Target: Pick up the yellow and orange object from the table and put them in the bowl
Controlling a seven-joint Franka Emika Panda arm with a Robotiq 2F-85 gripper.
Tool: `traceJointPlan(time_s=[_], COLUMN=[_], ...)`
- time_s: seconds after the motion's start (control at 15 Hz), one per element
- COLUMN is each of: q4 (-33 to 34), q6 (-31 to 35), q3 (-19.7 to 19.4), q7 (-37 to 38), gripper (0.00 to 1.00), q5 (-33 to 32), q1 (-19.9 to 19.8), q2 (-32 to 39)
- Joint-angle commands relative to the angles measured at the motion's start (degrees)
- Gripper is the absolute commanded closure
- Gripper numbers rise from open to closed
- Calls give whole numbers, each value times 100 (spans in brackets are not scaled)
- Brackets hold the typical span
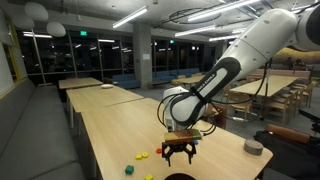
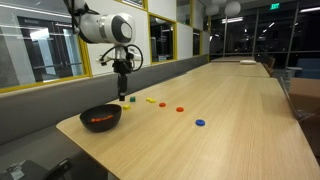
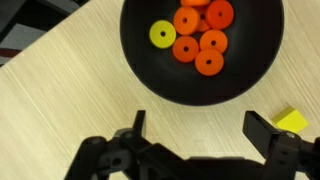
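Note:
The black bowl (image 3: 250, 70) holds several orange discs (image 3: 197, 42) and one yellow disc (image 3: 162, 34). In an exterior view the bowl (image 2: 112, 121) stands near the table's end. It barely shows at the bottom edge of the other exterior view (image 1: 180, 177). My gripper (image 3: 200, 130) is open and empty, hanging above the bare table just beside the bowl. It also shows in both exterior views (image 2: 122, 93) (image 1: 180, 153). A loose yellow piece (image 2: 151, 100) and an orange piece (image 2: 163, 105) lie on the table beyond the bowl.
A red piece (image 2: 180, 108) and a blue piece (image 2: 200, 123) lie farther along the table. A green cube (image 1: 127, 169) sits near the bowl. A yellowish block corner (image 3: 292, 120) shows by one finger. A grey round object (image 1: 253, 147) lies by the table edge.

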Motion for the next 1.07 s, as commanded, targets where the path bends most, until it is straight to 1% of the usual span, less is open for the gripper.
traceJointPlan(time_s=[0.0,0.27,0.67,0.87,1.0], q4=[849,1504,2320,2772,3113], q6=[143,336,539,527,417], q3=[-207,-464,-809,-937,-955], q7=[39,82,228,334,341], gripper=[0,0,0,0,0], q5=[-261,-356,-430,-397,-329], q1=[-1,37,115,120,77], q2=[706,1312,2090,2472,2733])
